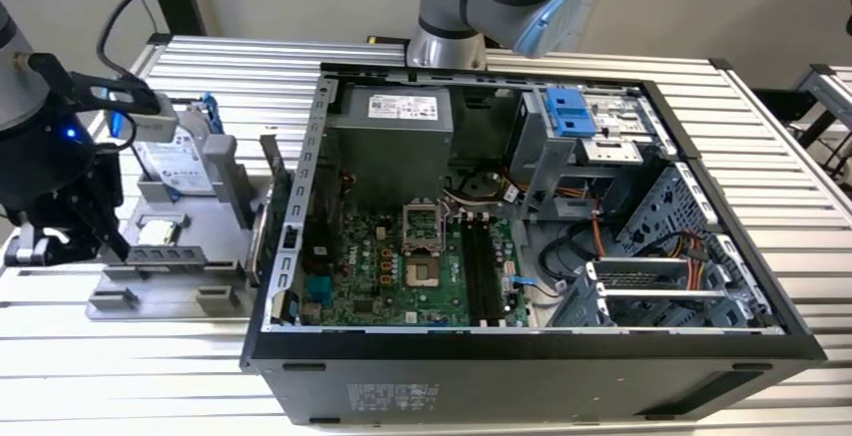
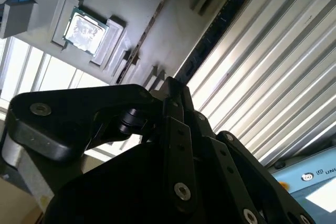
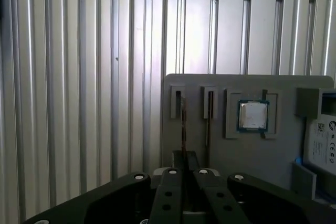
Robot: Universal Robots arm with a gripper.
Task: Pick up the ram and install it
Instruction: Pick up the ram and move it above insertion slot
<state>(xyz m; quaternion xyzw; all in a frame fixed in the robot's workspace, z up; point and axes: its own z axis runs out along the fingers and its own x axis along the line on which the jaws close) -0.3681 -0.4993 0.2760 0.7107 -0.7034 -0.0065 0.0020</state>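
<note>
My claw (image 3: 185, 160) sits low over the grey tray (image 3: 252, 161), which lies on the ribbed metal table (image 3: 79, 103). In the exterior view the tray is off to that view's left, beside the open computer case (image 1: 533, 376). I count two thin sticks on edge, side by side and apart, one standing in its small slotted holders in the tray, the other lifted out of its own. The ram (image 3: 183, 124) is the one farther from the chip. In the first wrist view its edge runs straight down to my two fingertips (image 3: 178, 160), which are drawn close together at its near end. As far as I can see I am clenched on that end, one pad to each face, with the ram lifted out of its tray groove. The second stick (image 3: 207, 129) stands free between the ram and the one square silver chip (image 3: 253, 115), which lies flat in its own recess. One labelled hard drive (image 1: 174, 162) with blue rails stands at the tray's far end. Inside the case I see one green motherboard (image 1: 386, 276), and its long black slots (image 1: 480, 271) lie side by side, well apart from me. How many slots there are I cannot tell.
</note>
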